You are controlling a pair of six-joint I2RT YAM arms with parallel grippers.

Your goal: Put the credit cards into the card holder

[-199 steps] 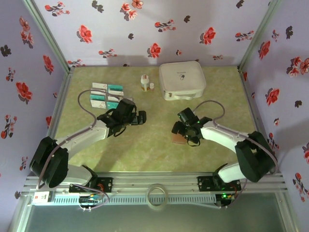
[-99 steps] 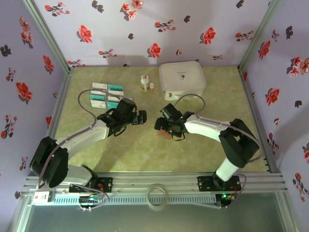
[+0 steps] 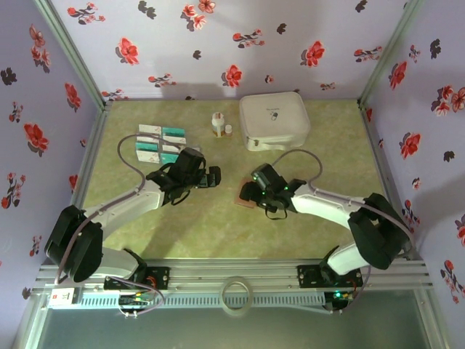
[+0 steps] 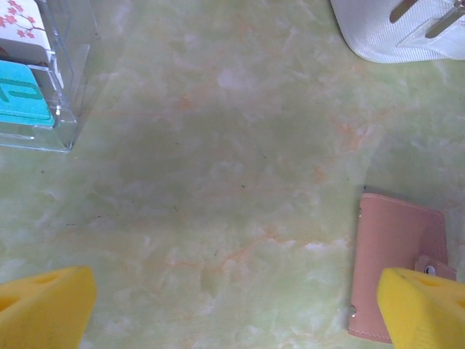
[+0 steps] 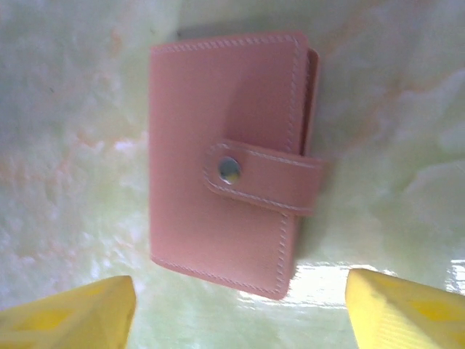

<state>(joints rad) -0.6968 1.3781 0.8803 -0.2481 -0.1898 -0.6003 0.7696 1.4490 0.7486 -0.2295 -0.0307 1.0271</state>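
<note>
The closed pink card holder (image 5: 225, 160) is laid under the right gripper (image 5: 240, 309), whose fingers (image 5: 73, 316) are spread apart.

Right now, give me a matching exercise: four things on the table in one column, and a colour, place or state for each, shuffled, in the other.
1. card holder
2. zip case
3. cards
4. bottle

A. largest, white, back right
B. in a clear tray, left side
C. pink, snapped shut
D. small, upright, just left of the case

Pairs: 1-C, 2-A, 3-B, 4-D
</note>
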